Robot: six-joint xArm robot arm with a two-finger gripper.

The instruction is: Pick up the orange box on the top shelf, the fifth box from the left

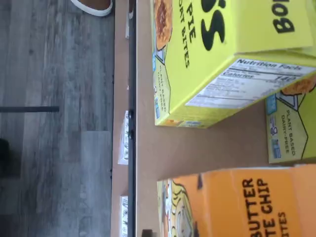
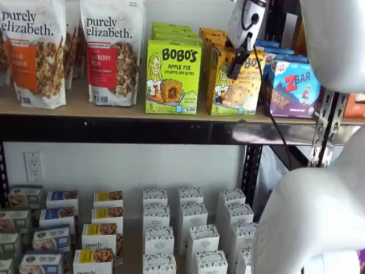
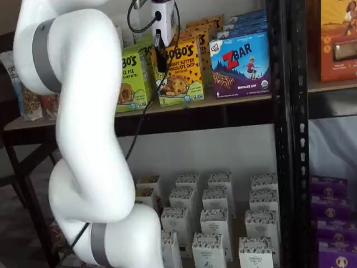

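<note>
From where I sit the pick is only partly done: the orange box [image 2: 235, 81] stands upright on the top shelf [image 2: 74, 108], at the front of its row between the lime-green box [image 2: 172, 77] and the blue box [image 2: 295, 88], and nothing shows it lifted. My gripper [image 2: 238, 64] hangs in front of its upper face; I see one dark finger against the carton in both shelf views, so I cannot tell whether it is closed on the box or merely at it. I judge the grasp, or confirming it, then the lift and withdrawal are left. The shelf is a light-tan board with a black front rail, held by black perforated uprights [image 3: 284, 111]. Granola bags [image 2: 111, 51] stand further along. Below, small white cartons [image 2: 191, 234] fill a tan level, and the wrist view shows grey plank flooring [image 1: 54, 123].
</note>
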